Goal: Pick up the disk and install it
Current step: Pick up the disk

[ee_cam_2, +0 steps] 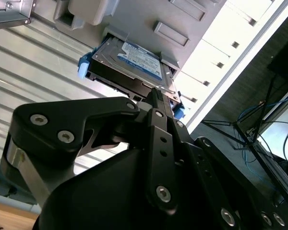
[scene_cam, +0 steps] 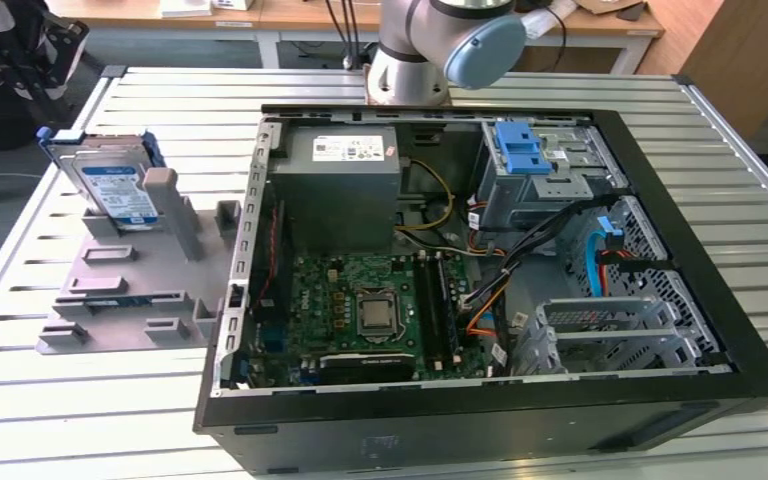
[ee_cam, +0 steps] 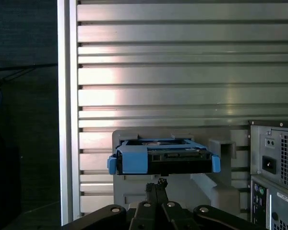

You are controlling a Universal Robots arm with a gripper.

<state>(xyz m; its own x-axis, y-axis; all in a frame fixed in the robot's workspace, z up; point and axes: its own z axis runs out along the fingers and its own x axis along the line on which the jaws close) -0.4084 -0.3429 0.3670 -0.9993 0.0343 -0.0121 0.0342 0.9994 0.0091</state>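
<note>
On the table (scene_cam: pixel 77 400), at the exterior view's left of the open computer (scene_cam: pixel 491 425), a grey stand (scene_cam: pixel 131 275) holds the disk (scene_cam: pixel 111 190) on its edge. It looks hard, heavy and easy to break, so the blue side frame is best to grab. The claw (ee_cam: pixel 156 183) is clenched on nothing.

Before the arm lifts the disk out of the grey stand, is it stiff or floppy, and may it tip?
Probably stiff and rather heavy for its size: the disk looks like a metal body in a blue plastic frame. It stands on edge in the grey stand, so a sideways push might tip it.
</note>
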